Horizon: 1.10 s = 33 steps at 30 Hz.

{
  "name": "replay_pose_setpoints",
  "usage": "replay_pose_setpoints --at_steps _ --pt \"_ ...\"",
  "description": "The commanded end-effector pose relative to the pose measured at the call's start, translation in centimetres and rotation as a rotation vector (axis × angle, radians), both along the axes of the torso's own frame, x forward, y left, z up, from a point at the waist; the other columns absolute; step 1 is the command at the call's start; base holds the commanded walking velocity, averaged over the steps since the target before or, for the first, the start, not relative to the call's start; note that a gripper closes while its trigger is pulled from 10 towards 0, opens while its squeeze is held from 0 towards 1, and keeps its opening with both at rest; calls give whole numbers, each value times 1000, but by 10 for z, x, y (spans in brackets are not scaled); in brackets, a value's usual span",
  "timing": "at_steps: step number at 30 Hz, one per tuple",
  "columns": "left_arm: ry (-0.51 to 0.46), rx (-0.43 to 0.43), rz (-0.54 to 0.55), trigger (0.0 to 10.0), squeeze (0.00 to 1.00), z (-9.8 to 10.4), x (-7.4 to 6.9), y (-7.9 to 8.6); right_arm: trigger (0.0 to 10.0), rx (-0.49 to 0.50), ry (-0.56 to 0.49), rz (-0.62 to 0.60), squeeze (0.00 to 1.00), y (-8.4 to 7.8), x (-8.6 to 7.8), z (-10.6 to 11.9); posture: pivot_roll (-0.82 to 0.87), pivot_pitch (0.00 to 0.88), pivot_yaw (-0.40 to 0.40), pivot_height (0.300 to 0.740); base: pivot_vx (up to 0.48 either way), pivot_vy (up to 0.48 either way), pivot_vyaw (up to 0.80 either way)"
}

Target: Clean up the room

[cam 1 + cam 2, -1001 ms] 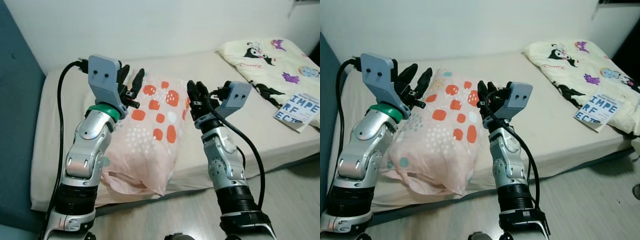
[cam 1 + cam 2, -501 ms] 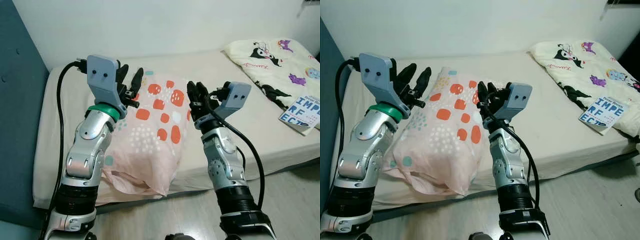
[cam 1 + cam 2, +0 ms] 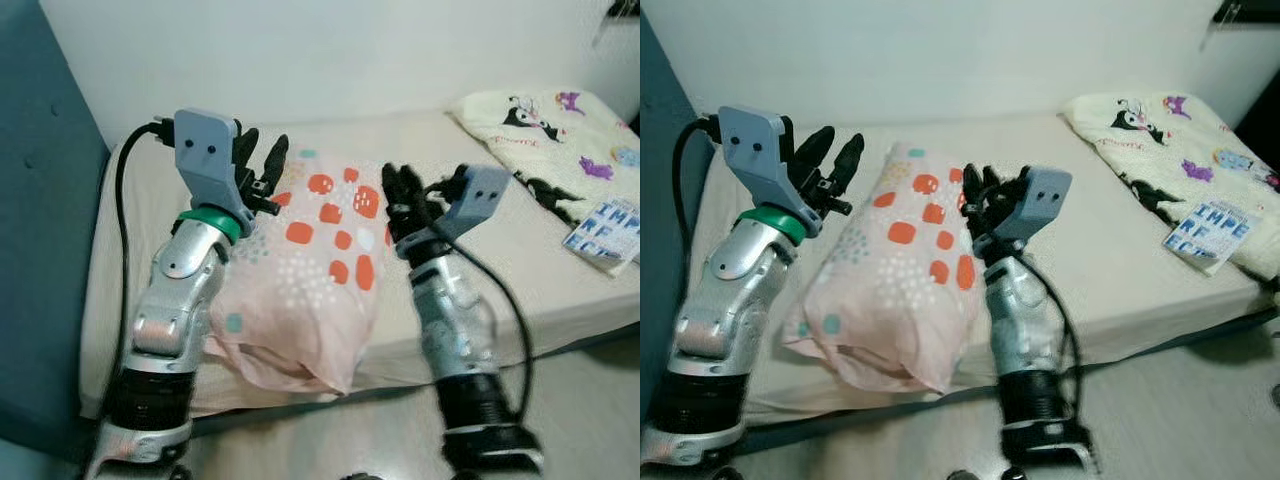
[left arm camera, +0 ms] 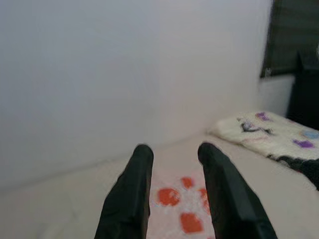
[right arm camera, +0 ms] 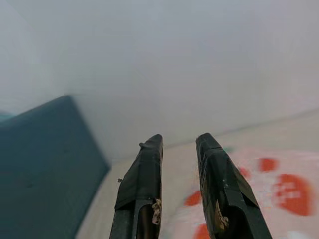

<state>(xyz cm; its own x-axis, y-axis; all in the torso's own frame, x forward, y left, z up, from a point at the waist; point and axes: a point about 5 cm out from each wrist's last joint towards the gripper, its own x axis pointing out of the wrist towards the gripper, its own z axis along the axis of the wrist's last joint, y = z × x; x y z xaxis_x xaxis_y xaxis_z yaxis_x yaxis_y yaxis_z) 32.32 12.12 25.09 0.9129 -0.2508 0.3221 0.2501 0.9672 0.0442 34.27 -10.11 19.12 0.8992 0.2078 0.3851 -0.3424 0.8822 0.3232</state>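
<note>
Fingers of both grippers spread, raised over the pillow (image 3: 310,270) on the bed (image 3: 520,270) by a white wall (image 3: 330,50).

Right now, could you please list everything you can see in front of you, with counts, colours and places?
pillow: one, pale pink with orange-red patches and small white and teal dots, lying on the bed between the two raised arms, its open end hanging over the front edge.
blanket: one, cream with cartoon prints, bunched at the bed's right end.
booklet: one, white with blue letters, on the blanket's near edge.
bed: one, beige sheet, against the white wall.
headboard: one, dark teal, at the left.
left gripper: black fingers open, raised left of the pillow.
right gripper: black fingers open, raised at the pillow's right side.
</note>
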Motion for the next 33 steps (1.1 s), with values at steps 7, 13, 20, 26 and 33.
replay_pose_setpoints --at_steps 7,13,20,26,33 --pt "9 9 -23 10000 0 -5 1 -5 10000 -6 25 -12 0 -6 -1 -7 25 0 36 712 0 263 0" --pt "-7 34 -37 10000 0 -6 -1 -8 10000 -5 27 -13 0 -6 -2 -8 22 0 40 712 0 -286 0" --pt "-14 41 -42 10000 0 -6 -2 -10 10000 -6 30 -11 0 -5 -1 -9 25 0 39 712 0 -480 0" --pt "-9 41 -42 10000 0 -8 -2 -10 10000 -10 35 -2 0 -3 -1 -10 29 0 37 712 0 -480 0" --pt "29 52 -14 10000 0 -12 2 -8 10000 -9 39 3 0 -2 -1 -11 29 0 42 712 0 -249 0"
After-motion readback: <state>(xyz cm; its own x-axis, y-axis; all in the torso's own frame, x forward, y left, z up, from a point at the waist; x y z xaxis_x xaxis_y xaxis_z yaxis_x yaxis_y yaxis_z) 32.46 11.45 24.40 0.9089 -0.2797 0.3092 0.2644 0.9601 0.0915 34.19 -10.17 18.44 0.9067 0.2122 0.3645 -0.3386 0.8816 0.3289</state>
